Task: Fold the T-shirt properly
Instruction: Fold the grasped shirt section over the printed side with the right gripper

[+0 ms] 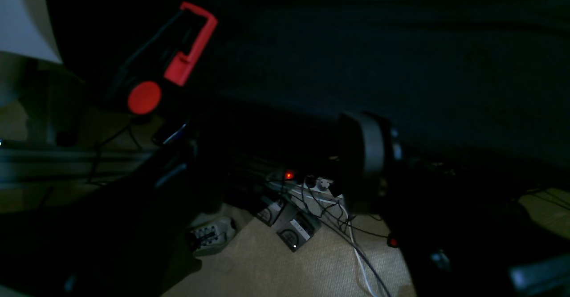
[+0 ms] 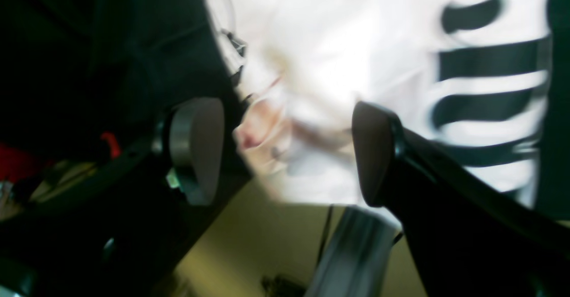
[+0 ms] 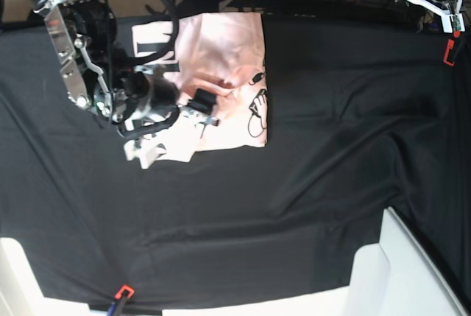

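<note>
Pink T-shirt [image 2: 338, 43] just beyond right pincer [image 2: 289, 150], jaws apart, nothing between them.

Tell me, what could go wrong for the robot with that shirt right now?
The right gripper hangs open over the shirt, holding nothing. A low pass might snag the loose fold and undo it.

The shirt looks rumpled near the gripper; folding over those wrinkles would likely leave a lumpy result.

The black cloth beneath is creased, so a grab at the shirt's edge might pinch the cloth too.
</note>
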{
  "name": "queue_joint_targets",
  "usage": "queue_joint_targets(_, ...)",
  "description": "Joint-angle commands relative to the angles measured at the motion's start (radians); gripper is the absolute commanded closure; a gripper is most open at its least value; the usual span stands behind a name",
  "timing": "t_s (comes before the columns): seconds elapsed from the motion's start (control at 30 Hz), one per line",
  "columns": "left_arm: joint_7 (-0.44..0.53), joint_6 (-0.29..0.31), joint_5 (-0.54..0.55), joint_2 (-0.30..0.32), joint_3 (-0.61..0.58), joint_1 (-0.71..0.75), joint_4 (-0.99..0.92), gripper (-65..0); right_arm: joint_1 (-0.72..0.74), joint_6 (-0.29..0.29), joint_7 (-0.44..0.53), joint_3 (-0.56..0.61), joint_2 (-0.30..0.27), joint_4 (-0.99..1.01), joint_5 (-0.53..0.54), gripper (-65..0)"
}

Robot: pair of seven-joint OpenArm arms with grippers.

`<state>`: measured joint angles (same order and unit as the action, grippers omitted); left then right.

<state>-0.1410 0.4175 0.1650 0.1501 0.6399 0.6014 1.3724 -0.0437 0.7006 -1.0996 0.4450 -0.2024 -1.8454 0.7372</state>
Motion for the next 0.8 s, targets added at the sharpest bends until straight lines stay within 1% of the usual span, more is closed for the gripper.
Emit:
queue_joint_targets(0.0,0.021,-0.007,0.011,0.015,0.01,0.01,0.012,-37.0,0.017,-0.002,0.023,-0.004,-0.013,-0.01,0.005,-43.5)
queue_joint_targets(0.1,0.021,-0.007,0.011,0.016,0.011,0.01,0.012,-37.0,0.015,-0.002,0.042,-0.002,-0.035,0.054,0.006,-43.5)
queue_joint_targets(0.23,0.021,-0.007,0.011,0.016,0.011,0.01,0.012,-37.0,0.014,-0.002,0.097,0.001,-0.042,0.122,0.006,-43.2)
queue_joint_targets(0.37,0.021,-0.007,0.011,0.016,0.007,0.01,0.012,-37.0,0.02,-0.002,0.115,0.067,-0.038,0.122,0.009,-42.9)
queue_joint_targets(0.5,0.021,-0.007,0.011,0.016,0.008,0.01,0.012,-37.0,0.029,-0.002,0.115,0.085,0.002,0.123,0.009,-42.8)
queue_joint_targets(0.6,0.021,-0.007,0.011,0.016,0.011,0.01,0.012,-37.0,0.035,-0.002,0.115,0.085,0.021,0.123,0.009,-42.4)
queue_joint_targets(0.63,0.021,-0.007,0.011,0.016,0.011,0.01,0.011,-37.0,0.037,-0.002,0.115,0.087,0.024,0.123,0.009,-40.6)
queue_joint_targets(0.67,0.021,-0.007,0.011,0.016,0.011,0.012,0.011,-37.0,0.037,-0.002,0.115,0.087,0.025,0.123,0.009,-37.3)
queue_joint_targets(0.7,0.021,-0.007,0.011,0.018,0.011,0.012,0.011,-37.0,0.043,-0.002,0.115,0.087,0.025,0.123,0.009,-31.9)
queue_joint_targets(0.77,0.021,-0.007,0.011,0.018,0.011,0.012,0.011,-37.0,0.046,-0.002,0.115,0.085,0.025,0.123,0.011,-17.8)
